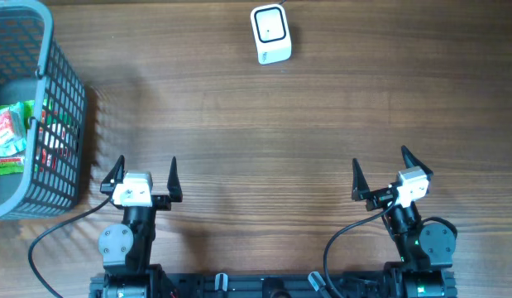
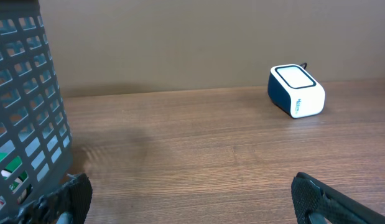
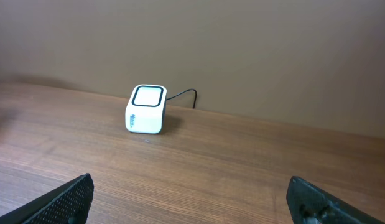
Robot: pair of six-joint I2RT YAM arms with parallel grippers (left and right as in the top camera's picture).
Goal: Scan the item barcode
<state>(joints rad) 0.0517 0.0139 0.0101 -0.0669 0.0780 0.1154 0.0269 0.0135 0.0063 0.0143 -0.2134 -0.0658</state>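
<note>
Left gripper [image 1: 146,165] and right gripper [image 1: 380,159]: fingers spread wide, nothing between them, well above the wooden table [image 1: 256,132]. From overhead only: green-and-red packets [image 1: 9,132] lying inside the grey basket [image 1: 65,91] at far left. By the left wrist camera, mere green glimpses behind the mesh. White scanner [image 1: 270,33] at the far edge, its cable plain from the right wrist. Blue marking on its side, too small to read.

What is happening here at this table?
Nothing is being handled yet. The left gripper and the right gripper sit at the near edge, both open and empty. The packaged items lie in the grey basket on the left. The white scanner stands untouched at the far side of the table.
</note>
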